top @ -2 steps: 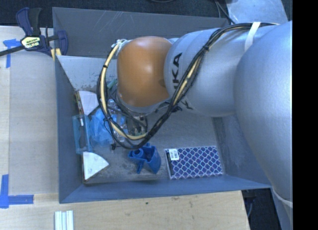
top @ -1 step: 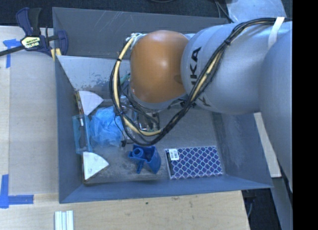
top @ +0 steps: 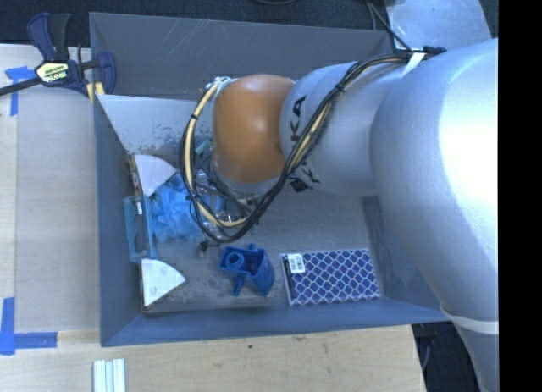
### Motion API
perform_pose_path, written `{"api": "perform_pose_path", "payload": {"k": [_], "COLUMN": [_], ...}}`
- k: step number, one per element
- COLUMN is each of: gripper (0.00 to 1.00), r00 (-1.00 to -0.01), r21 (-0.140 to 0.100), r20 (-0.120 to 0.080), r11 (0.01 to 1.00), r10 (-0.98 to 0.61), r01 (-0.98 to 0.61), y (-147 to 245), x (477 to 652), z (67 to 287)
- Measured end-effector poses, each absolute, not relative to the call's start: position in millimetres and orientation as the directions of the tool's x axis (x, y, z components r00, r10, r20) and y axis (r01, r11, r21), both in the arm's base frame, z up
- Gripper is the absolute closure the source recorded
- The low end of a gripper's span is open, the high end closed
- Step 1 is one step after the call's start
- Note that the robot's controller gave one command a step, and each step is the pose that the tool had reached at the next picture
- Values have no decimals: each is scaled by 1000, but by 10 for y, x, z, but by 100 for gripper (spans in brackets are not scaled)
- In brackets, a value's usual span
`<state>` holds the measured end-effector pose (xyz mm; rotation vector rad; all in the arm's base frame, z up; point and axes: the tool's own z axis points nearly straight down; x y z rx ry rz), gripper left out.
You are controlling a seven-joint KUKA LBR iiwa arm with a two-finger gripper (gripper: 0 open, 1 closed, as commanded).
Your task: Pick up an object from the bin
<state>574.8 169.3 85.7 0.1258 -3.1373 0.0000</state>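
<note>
Arm [top: 373, 145] enters from right, wrist bent downward under orange cover [top: 247, 128], over left half of bin [top: 254, 52]. We see gripper [top: 206, 212] just beside crumpled blue material [top: 172, 212] near left wall; open or closed, we cannot tell. Blue plastic part [top: 246, 267] lies near.

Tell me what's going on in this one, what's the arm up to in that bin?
The robot arm reaches in from the right, with its gripper low over the left part of the grey bin, right next to a crumpled light blue bag. Whether it has hold of anything cannot be seen. A dark blue plastic piece, a blue patterned box and a white wedge lie on the bin floor nearby, none lifted.
</note>
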Motion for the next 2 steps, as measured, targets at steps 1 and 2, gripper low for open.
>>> {"api": "perform_pose_path", "payload": {"k": [1,2], "gripper": [100,100], "r00": [-979,-979], "r21": [0,1], "r20": [-4,-3], "r11": [979,979], "r10": [-203,-203], "r01": [-203,-203], "y": [1555,1555], "x": [5687,5687], "z": [1021,1020]}}
